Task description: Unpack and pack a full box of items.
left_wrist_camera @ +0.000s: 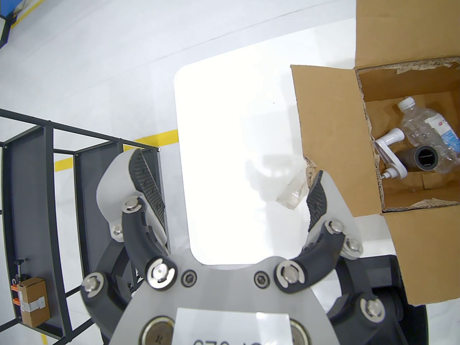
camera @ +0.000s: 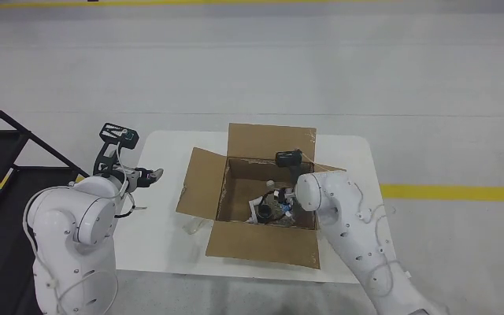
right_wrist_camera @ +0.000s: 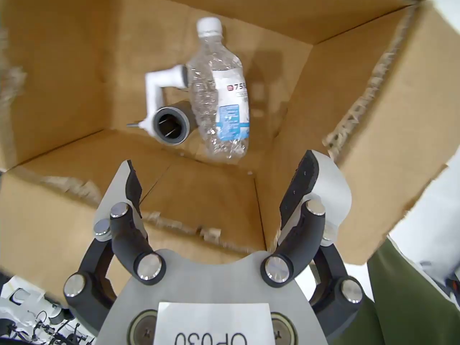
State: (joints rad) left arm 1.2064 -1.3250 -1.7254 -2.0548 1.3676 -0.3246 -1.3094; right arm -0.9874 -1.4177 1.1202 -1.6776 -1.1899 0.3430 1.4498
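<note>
the open cardboard box (camera: 264,242) sits on the white surface (camera: 169,150), right of its middle, with its flaps spread toward the far and near edges. inside lie a clear bottle (right_wrist_camera: 219,105), a grey tube (right_wrist_camera: 170,125) and a white crank handle (right_wrist_camera: 160,80), all touching. the right end effector (right_wrist_camera: 219,162) hangs over the box's inside, spread wide and empty. the left end effector (left_wrist_camera: 228,166) hovers near the surface's left edge, also wide apart and empty.

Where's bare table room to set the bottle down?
Bare table between the box's side flap and the table edge, under the left claw; a tape scrap lies by the flap. Crowded inside the box: bottle, grey tube, white handle.
</note>
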